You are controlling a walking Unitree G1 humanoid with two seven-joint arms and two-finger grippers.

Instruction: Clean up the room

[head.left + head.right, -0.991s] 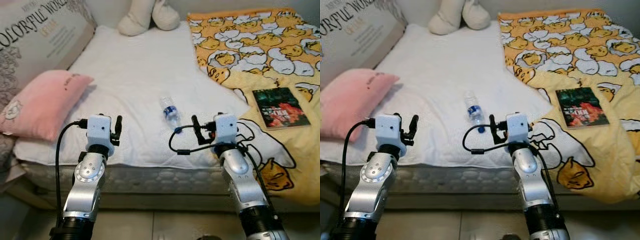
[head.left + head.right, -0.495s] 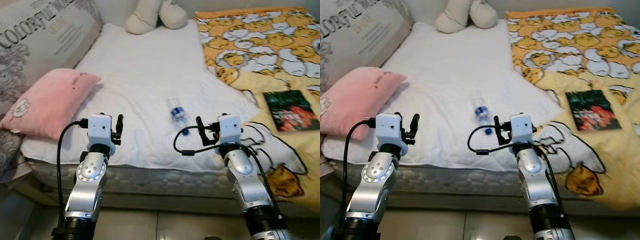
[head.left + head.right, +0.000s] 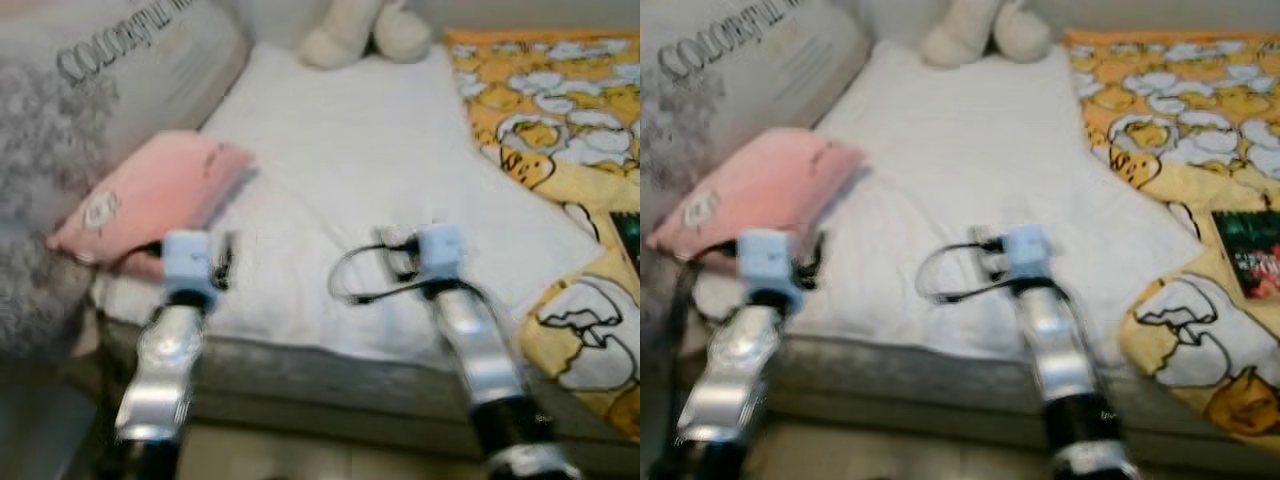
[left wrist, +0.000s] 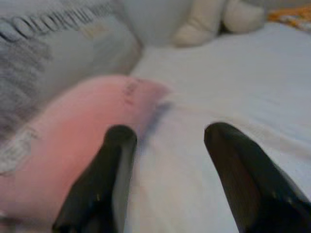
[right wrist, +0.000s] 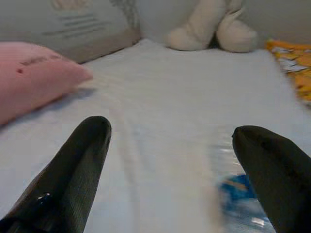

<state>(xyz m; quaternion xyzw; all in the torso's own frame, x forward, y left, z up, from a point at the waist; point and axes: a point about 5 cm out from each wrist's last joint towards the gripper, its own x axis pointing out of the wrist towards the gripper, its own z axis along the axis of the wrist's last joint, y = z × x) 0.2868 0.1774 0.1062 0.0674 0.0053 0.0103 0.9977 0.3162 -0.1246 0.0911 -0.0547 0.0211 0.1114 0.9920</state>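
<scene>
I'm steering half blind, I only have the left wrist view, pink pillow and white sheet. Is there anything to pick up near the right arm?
Observer: Yes, a blurred clear bottle with a blue label lies on the sheet, just ahead of the right gripper.
Operator: Is that gripper ready?
Observer: Its fingers are spread open, holding nothing.
Operator: Anything else?
Observer: A dark book lies on the yellow blanket, on the robot's right.

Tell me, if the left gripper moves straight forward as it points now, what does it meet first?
Probably the pink pillow: the left gripper, fingers open, points along that pillow's edge over the white sheet. Blur leaves depth unclear, so it might skim the sheet instead.
</scene>
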